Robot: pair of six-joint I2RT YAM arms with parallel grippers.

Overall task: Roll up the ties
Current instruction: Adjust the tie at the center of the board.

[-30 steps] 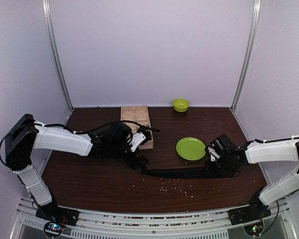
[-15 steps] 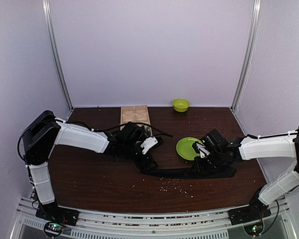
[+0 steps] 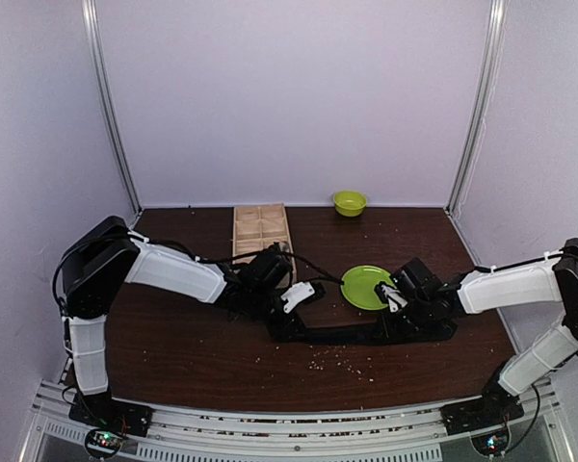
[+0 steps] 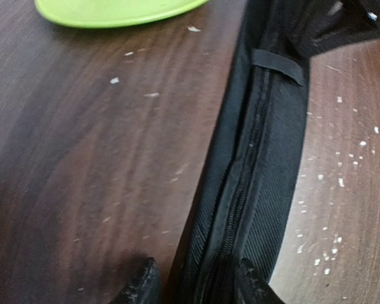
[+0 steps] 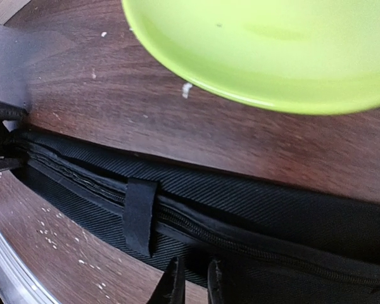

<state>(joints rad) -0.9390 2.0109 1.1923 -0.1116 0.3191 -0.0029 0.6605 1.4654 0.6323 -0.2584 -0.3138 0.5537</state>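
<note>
One black tie (image 3: 356,335) lies flat across the table's middle, running left to right, its back seam and keeper loop (image 5: 139,215) facing up. My left gripper (image 3: 291,322) is low over the tie's left end. In the left wrist view (image 4: 196,285) its fingers stand apart, astride the tie (image 4: 266,164); the left finger is on the wood beside it. My right gripper (image 3: 390,322) is on the tie's right part. In the right wrist view (image 5: 195,285) its fingers are nearly closed on the near edge of the tie (image 5: 253,202).
A green plate (image 3: 368,287) lies just behind the tie, close to both grippers; it also shows in the left wrist view (image 4: 107,9) and the right wrist view (image 5: 272,44). A wooden compartment tray (image 3: 260,229) and a green bowl (image 3: 349,202) stand at the back. Pale crumbs dot the wood.
My left gripper has moved right along the tie toward the centre. My right gripper has moved left along it. The two grippers are now closer together; the tie has barely shifted.
</note>
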